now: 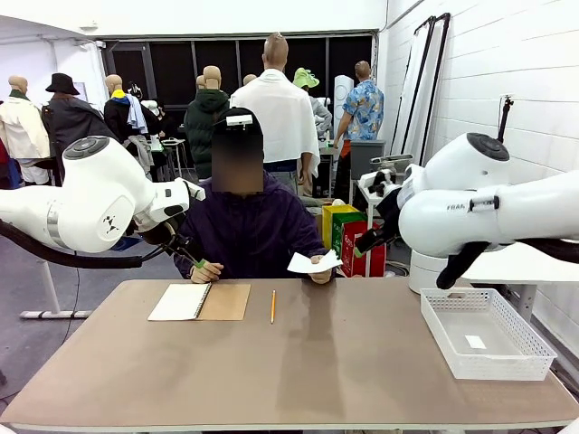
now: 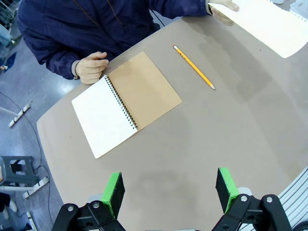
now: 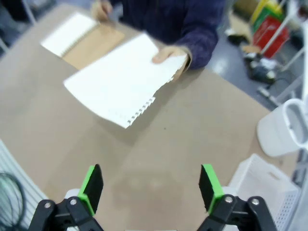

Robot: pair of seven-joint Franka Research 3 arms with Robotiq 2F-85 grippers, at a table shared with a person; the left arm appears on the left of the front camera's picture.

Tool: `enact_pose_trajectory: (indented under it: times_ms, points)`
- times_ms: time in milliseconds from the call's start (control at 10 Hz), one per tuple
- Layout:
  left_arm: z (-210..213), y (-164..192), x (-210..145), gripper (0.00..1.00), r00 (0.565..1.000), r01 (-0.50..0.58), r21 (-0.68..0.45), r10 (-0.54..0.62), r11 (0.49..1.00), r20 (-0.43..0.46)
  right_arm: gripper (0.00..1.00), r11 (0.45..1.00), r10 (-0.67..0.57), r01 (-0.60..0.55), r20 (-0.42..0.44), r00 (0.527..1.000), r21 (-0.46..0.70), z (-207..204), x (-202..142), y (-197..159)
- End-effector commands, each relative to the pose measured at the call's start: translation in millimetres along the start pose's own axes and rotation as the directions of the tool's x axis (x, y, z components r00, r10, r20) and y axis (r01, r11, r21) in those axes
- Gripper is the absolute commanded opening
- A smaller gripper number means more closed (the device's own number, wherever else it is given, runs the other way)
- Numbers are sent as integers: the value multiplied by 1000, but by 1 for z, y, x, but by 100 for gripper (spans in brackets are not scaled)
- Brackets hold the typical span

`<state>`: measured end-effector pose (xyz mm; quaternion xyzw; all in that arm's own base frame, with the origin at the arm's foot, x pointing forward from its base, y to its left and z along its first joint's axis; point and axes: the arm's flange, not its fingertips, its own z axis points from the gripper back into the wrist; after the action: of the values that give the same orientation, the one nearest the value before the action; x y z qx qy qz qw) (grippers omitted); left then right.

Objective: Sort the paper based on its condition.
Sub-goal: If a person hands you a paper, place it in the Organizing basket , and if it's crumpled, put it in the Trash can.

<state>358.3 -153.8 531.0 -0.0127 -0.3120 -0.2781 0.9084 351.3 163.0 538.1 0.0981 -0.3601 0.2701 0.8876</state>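
A paper [image 3: 115, 82] is held by a person's hand [image 3: 169, 57]. The left end effector [image 2: 169, 190] and right end effector [image 3: 150, 185] are spread wide, nothing gripped.

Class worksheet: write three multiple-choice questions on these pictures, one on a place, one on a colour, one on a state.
1. Where is the loose sheet? A in the basket; B in the person's hand; C on the notebook.
2. What colour is the pencil? A blue; B yellow; C black.
3. How is the left claw? A open; B shut on the pencil; C shut on the sheet.
Answers: B, a hand holds its edge; B, its shaft is yellow; A, its pads stand apart.
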Motion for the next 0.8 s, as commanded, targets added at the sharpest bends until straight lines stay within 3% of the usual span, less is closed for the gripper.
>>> enact_pose_trajectory:
  times_ms: [0,300,500,700]
  points:
    - [0,0,1,100,1000,6,7,-7,1000,9,100,972,-220,216,48,974,92,-10,12,-15]
    - [0,0,1,100,1000,6,7,-7,1000,9,100,880,-434,429,-22,901,203,-34,6,-44]
    - [0,0,1,100,1000,6,7,-7,1000,9,100,812,-503,499,-69,861,302,-46,-2,-54]
    - [0,0,1,100,1000,6,7,-7,1000,9,100,841,-490,490,-61,869,230,-34,-4,-46]
